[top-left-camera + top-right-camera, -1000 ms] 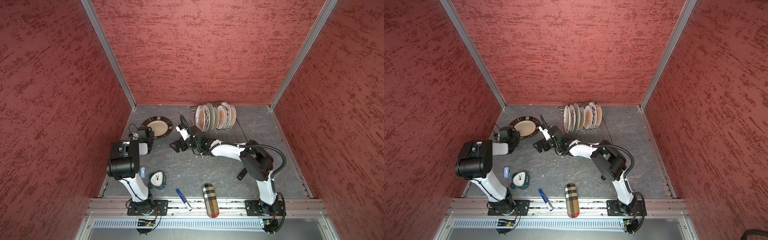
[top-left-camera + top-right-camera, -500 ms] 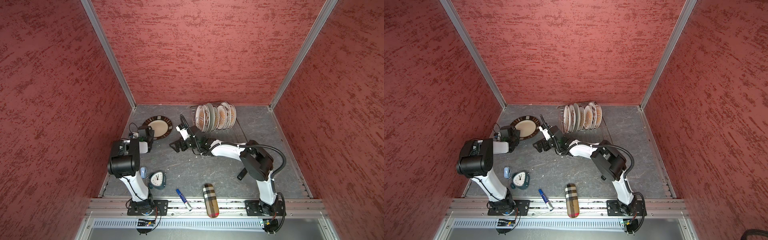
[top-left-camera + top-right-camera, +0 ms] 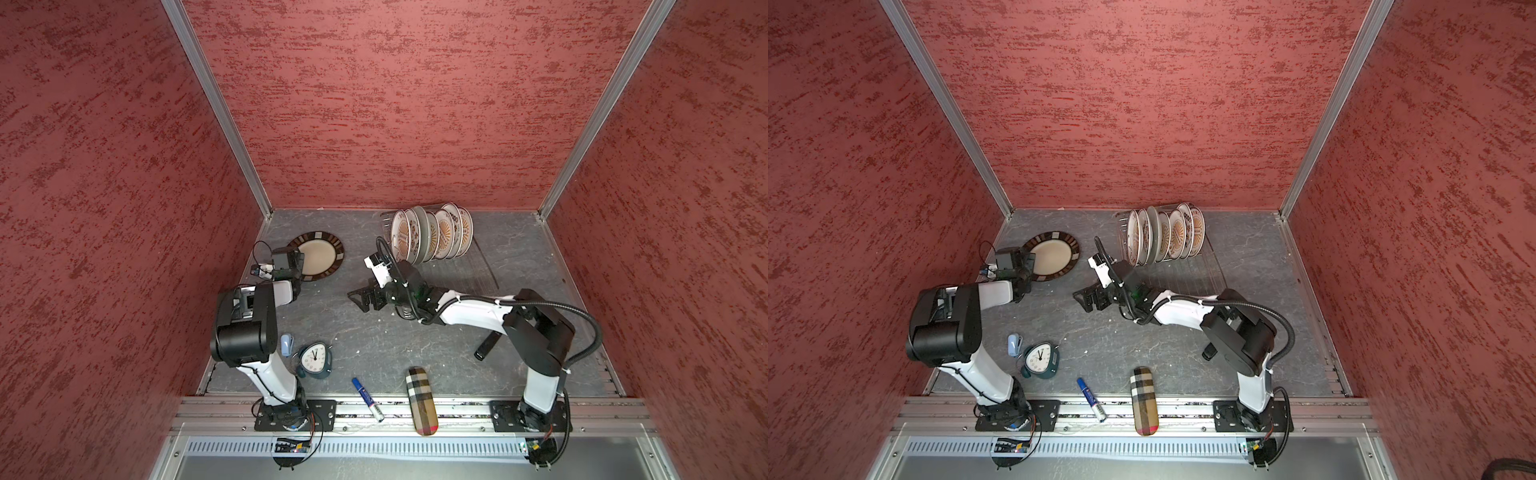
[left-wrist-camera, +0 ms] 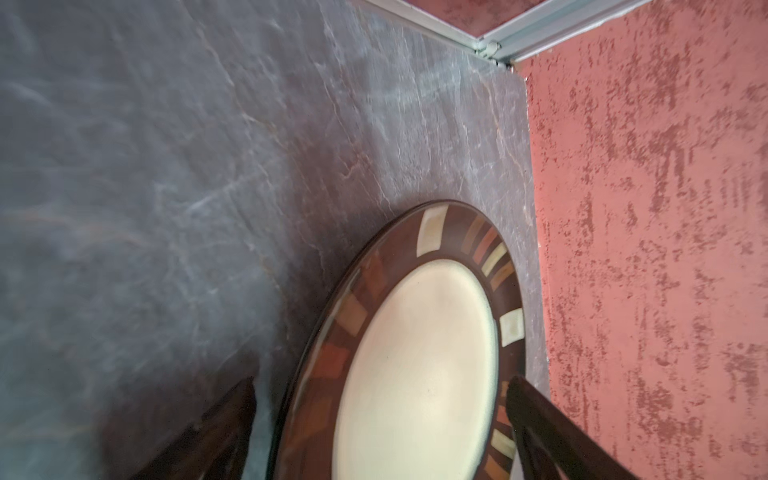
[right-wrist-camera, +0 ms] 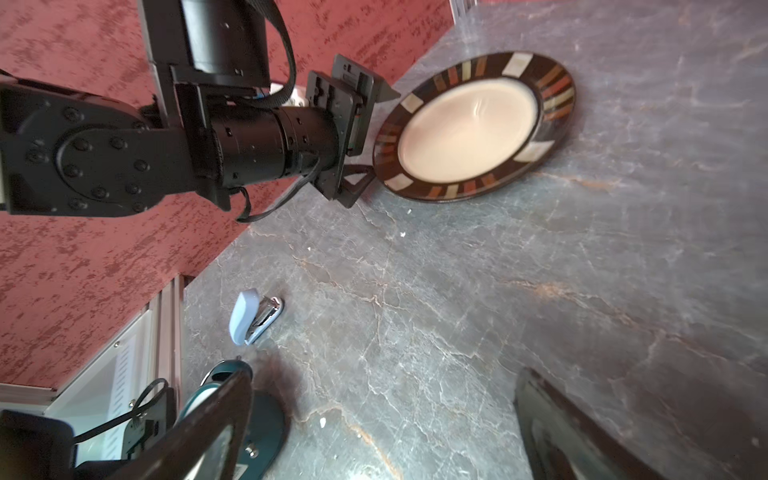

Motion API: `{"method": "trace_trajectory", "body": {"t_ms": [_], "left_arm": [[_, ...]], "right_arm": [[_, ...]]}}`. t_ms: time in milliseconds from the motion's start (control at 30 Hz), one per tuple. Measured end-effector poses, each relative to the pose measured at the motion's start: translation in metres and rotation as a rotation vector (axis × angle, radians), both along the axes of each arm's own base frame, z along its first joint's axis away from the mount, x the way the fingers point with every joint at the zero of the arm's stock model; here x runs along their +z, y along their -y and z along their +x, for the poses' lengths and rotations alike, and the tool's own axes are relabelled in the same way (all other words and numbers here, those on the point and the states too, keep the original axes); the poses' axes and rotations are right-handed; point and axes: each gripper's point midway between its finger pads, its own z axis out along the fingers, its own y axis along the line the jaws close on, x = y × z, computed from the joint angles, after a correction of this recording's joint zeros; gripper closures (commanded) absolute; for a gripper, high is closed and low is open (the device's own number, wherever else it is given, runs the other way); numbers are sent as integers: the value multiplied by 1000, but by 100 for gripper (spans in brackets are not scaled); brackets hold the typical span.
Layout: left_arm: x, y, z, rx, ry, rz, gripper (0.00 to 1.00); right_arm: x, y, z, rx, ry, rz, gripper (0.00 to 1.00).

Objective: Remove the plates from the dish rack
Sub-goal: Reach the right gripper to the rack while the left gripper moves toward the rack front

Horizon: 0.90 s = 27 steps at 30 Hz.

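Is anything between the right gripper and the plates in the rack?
Nothing visible does. The stretch of table between the right gripper and the plates holds no object. The gripper, which is open, faces away from them, so it would probably need to turn first.

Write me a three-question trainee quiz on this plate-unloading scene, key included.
1. Fill in: the dark-rimmed plate lies flat on the ___.
2. The left gripper at its rim is: A) open, B) shut on the plate, C) out of view.
3. True or false: plates stand on edge in the dish rack.
Key: 1 table; 2 A; 3 true.
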Motion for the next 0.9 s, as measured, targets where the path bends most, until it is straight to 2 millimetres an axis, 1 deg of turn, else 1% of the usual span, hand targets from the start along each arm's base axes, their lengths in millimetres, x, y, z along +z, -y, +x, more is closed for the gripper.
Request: {"method": "trace_trajectory", "body": {"t_ms": [100, 167, 267, 400, 500, 600, 700, 767, 833, 900], "left_arm": [[11, -2, -5, 11, 15, 11, 3], [14, -2, -9, 15, 22, 16, 3], [15, -1, -19, 21, 21, 18, 3], [19, -1, -30, 30, 16, 23, 2], [32, -2, -40, 57, 18, 37, 2], [52, -1, -43, 61, 60, 48, 1], [70, 3, -51, 56, 82, 50, 1], [76, 8, -56, 48, 81, 56, 1], [83, 17, -59, 20, 87, 66, 1], [94, 28, -60, -17, 120, 80, 1]], "right_arm": [[20, 5, 0, -9, 43, 25, 1], [29, 7, -4, 3, 65, 39, 1], [35, 6, -9, 44, 82, 51, 1], [35, 4, -16, 88, 90, 53, 1], [36, 5, -16, 93, 107, 44, 1], [47, 12, -18, 81, 143, 43, 1], [69, 31, -26, 52, 191, 78, 1], [86, 52, -34, 18, 250, 118, 1], [99, 80, -46, -23, 316, 161, 1], [108, 100, -48, -75, 352, 167, 1]]}}
